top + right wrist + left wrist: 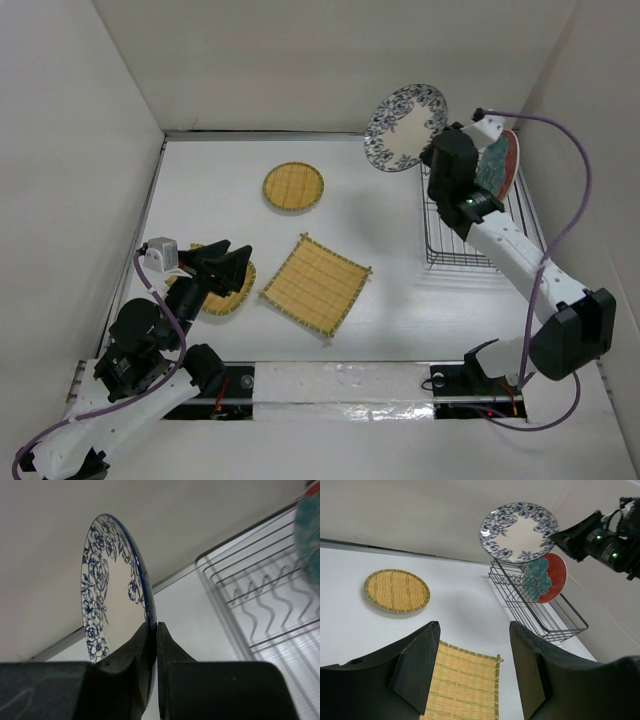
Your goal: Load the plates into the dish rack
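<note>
At the left, the left gripper [228, 262] hangs with its fingers [420, 665] spread apart and nothing between them, over a round woven bamboo disc [232, 300] lying on the white table [390, 250]. A second bamboo disc [293, 187] lies farther back, and the square woven mat [317, 284] lies flat near the centre. To the right, the right gripper [152, 630] pinches the rim of the white-and-blue floral plate [405, 127], held on edge in the air beside the far left corner of the black wire dish rack [432, 225]. The teal-patterned red-edged plate [546, 577] stands on edge at the rack's far end
</note>
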